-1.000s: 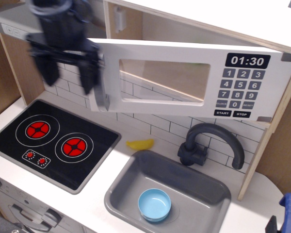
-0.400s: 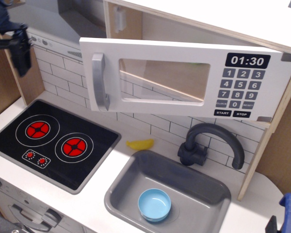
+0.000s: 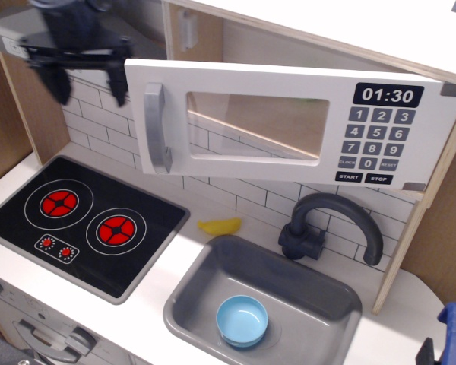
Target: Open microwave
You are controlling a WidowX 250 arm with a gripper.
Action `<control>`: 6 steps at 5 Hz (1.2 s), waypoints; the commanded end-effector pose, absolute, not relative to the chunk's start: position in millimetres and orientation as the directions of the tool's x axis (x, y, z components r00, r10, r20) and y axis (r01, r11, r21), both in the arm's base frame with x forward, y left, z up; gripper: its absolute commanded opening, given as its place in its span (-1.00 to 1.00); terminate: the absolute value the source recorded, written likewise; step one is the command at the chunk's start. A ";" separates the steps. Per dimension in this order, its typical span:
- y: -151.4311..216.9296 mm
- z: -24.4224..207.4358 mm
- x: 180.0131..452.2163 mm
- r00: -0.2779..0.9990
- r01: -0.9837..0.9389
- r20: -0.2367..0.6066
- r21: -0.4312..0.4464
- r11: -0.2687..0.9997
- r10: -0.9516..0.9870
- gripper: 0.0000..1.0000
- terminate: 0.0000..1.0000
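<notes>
The pincer (image 3: pixel 87 85), spread and grasping nothing, hangs at about 9 o'clock from the microwave (image 3: pixel 289 125), whose upright grey handle (image 3: pixel 156 128) stands just beside it.

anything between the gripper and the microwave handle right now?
Nothing. In the observation.image view the gripper hangs open, left of the microwave door. Between it and the grey handle there is only tiled back wall and the door's white edge.
</notes>
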State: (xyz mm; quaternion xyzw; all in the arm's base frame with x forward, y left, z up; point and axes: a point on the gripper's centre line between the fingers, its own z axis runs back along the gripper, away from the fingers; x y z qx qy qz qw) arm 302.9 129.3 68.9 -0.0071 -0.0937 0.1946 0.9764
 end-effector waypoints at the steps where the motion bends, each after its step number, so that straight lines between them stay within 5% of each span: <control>1: 71.3 68.8 319.9 0.940 -0.259 0.236 0.025 0.966 0.246 1.00 -1.00; 4: -32.1 66.8 254.2 0.976 -0.015 0.218 0.014 1.000 0.012 1.00 -1.00; 6: -78.2 43.4 244.7 0.971 -0.023 0.236 -0.005 1.000 0.023 1.00 -1.00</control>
